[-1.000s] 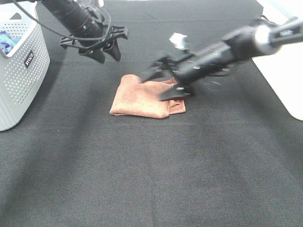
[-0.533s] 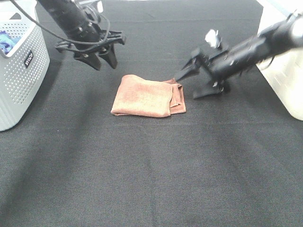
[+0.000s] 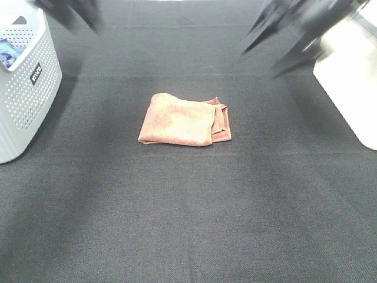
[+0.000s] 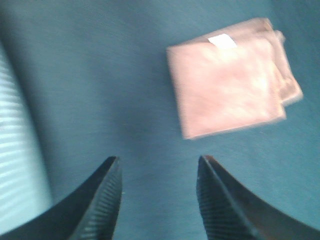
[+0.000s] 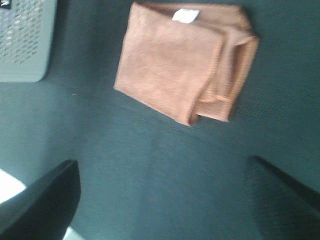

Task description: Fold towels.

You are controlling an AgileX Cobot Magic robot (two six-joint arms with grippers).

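Observation:
A folded brown towel point(image 3: 184, 121) lies flat on the black table, a white tag on its top layer in both wrist views point(image 4: 227, 82) point(image 5: 182, 60). My left gripper point(image 4: 157, 192) is open and empty, raised well off the towel; in the high view it is a blur at the far-left top edge point(image 3: 70, 10). My right gripper point(image 5: 170, 195) is open and empty, jaws wide apart, raised above the towel; in the high view it is a blur at the top right point(image 3: 283, 35). Neither gripper touches the towel.
A white perforated basket point(image 3: 26, 88) stands at the left edge with something blue inside; it also shows in the right wrist view point(image 5: 25, 40). A white container point(image 3: 353, 82) sits at the right edge. The black cloth point(image 3: 188, 212) covers the table.
Both arms have pulled up and back, away from the towel, toward the far edge. The right gripper let go of the towel's right edge. The towel stays folded where it lay.

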